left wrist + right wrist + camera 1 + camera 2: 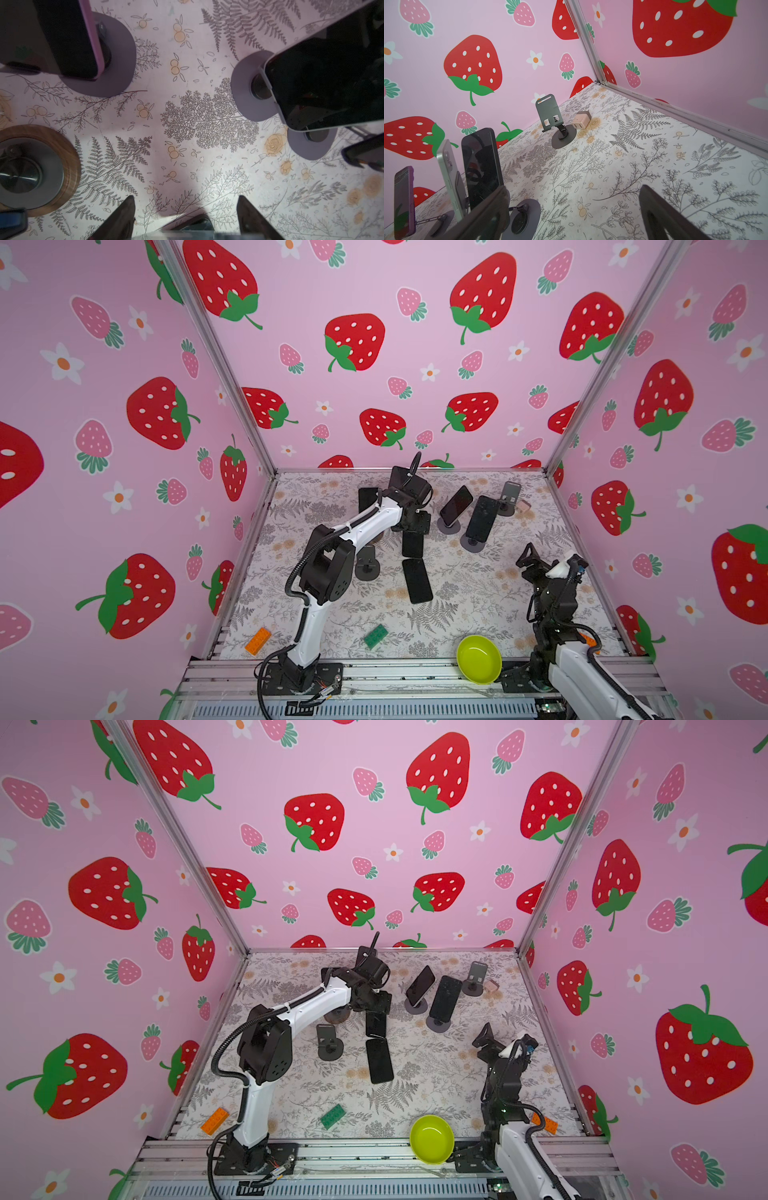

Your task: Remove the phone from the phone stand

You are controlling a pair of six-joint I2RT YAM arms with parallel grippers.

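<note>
The left pincer (185,197) hangs low over the back middle of the surface (478,597). A dark phone (412,545) sits right under it, clear of any stand. Its jaws look half parted about the phone's upper end, but I cannot tell whether they pinch it or merely straddle it. Just in front lies a second phone (417,580), flat on the surface, with an empty stand (367,568) near them on the left.

I'd judge the lift-off is done and this is the setting-down step. The next move calls for laying the phone flat without landing on the second phone, spreading the jaws wide, then rising straight up.

Four more wait on stands: a purple-cased phone (68,37), a pale phone (456,506), a tall dark phone (482,518) and one on the wooden-based stand at the back left. The right pincer (574,188) idles on the right, spread wide and grasping nothing.
</note>
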